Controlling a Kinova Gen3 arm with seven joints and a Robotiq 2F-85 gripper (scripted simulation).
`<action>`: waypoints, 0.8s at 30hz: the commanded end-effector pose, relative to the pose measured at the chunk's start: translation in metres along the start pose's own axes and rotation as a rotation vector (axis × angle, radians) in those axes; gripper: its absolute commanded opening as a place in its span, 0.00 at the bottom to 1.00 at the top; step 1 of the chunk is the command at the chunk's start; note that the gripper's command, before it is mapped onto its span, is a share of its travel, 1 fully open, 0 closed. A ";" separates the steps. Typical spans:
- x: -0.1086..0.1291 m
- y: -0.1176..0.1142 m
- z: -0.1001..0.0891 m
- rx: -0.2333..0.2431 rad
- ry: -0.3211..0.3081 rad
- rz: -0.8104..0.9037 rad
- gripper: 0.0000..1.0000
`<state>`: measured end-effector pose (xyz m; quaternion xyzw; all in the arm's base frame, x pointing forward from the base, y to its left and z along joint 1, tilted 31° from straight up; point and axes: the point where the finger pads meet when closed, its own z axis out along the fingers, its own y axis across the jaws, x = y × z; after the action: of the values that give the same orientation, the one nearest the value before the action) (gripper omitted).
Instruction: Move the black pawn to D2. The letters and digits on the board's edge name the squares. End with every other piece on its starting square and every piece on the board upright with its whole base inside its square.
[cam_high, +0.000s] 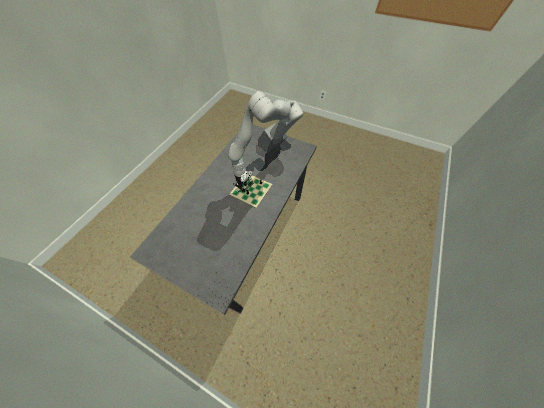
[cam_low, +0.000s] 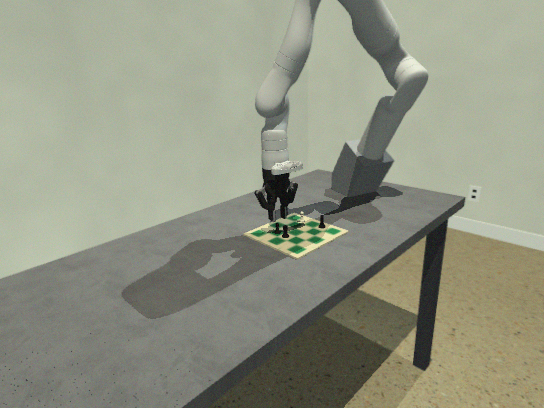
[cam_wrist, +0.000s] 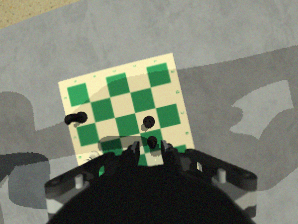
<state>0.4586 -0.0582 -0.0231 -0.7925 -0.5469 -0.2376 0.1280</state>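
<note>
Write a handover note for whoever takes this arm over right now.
Gripper: partly open, pointing down over the board, holding nothing.
Black pawn, apparently the shortest black piece: upright on the board, just below the fingertips.
Close beside it: a taller black piece; mind it.
Done: gripper placed above the pawn.
Left: grasp, lift, set upright inside D2, release. Edge lettering is too small to read here.
</note>
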 end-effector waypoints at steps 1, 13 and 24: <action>-0.001 0.004 0.000 -0.009 -0.003 -0.006 0.34; -0.001 0.004 0.000 -0.010 -0.003 -0.006 0.34; -0.003 0.007 0.000 -0.009 -0.003 -0.005 0.34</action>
<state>0.4635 -0.0605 -0.0238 -0.7923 -0.5470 -0.2396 0.1250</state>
